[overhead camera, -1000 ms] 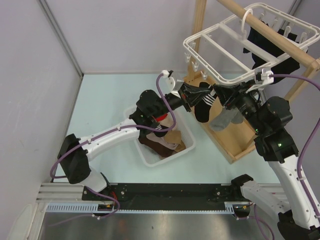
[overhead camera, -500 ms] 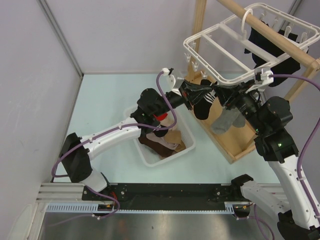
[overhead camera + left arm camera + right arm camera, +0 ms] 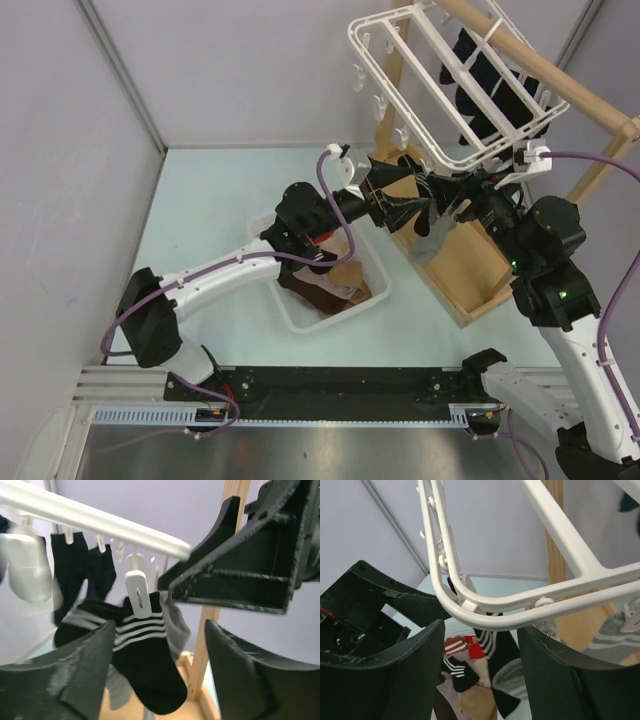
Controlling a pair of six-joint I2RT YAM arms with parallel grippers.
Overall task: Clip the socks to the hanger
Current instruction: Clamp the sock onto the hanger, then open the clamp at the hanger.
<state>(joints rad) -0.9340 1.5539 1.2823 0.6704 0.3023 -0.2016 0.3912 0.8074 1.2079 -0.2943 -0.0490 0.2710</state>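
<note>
White plastic hanger [image 3: 575,542]: steeply tilted, hooked over the wooden pole [image 3: 600,108]. Every place below is given from it.
Left end effector [image 3: 160,630]: just under the hanger's near rail, fingers apart, gripping nothing that I can see.
Right end effector [image 3: 480,630]: under the same rail, nose to nose with the left one. Its fingers are apart and the rail crosses the gap in its wrist view. I cannot tell whether it touches the rail.
Striped black sock [image 3: 145,650]: hangs from a clip [image 3: 137,592] on the near rail, straight ahead of the left fingers. I judge the clip alone holds it.
Grey sock [image 3: 432,240]: dangles below the hanger's near corner, beside the striped one.
Dark socks [image 3: 480,85]: at least 2, clipped on the hanger's far side, next to the pole.
Basket [image 3: 376,272]: on the desk [image 3: 220,200], below the hanger toward the arm bases. Brown and beige socks [image 3: 335,285] lie in it, and the right wrist view shows a red-and-white sock [image 3: 462,647] there too.
Done: by my count at least 4 socks are up.
Left: the basket pile, several socks. Free clips [image 3: 358,72] show along the hanger's rail farthest from the pole.
Stage: I read this as between socks, with both end effectors empty, so the next pick should come from the basket.
Watch: the hanger swings freely on its hook, so I would steady it before pressing a clip.
</note>
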